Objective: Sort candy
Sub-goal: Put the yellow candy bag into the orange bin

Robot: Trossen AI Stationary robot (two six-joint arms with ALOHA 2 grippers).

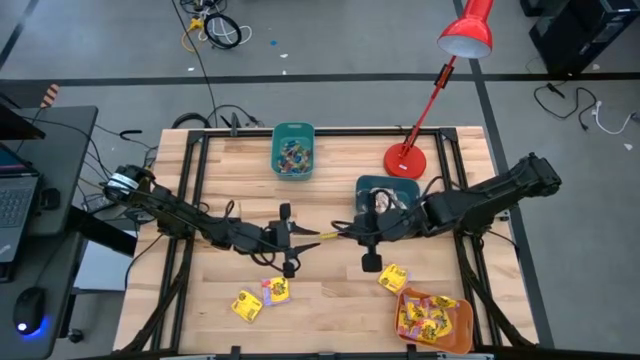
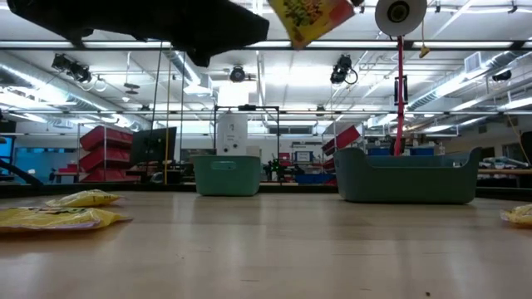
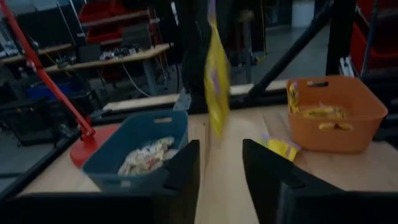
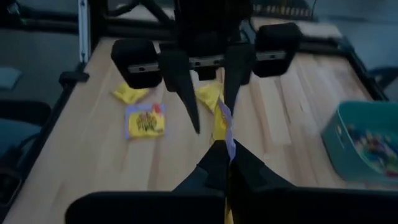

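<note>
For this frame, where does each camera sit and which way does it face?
High: above the table, looking straight down; both arms, left tool and right tool meeting mid-table.
Low: at table-top height, looking level toward the room; a dark arm overhead, yellow packet hanging.
Left wrist: past its own open fingers toward the orange bin.
Right wrist: past its shut tool gripping the packet, facing the left tool.
Shared: both wrist views show that packet.

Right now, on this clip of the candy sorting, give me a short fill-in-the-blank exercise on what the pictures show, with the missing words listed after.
1. The yellow packet held in mid-air is pinched by the ____ gripper.
2. The left gripper has its fingers ____.
3. The bin holding yellow packets is ____ in colour.
4. The lamp standing at the table's far edge is ____.

Missing words: right; open; orange; red
</note>
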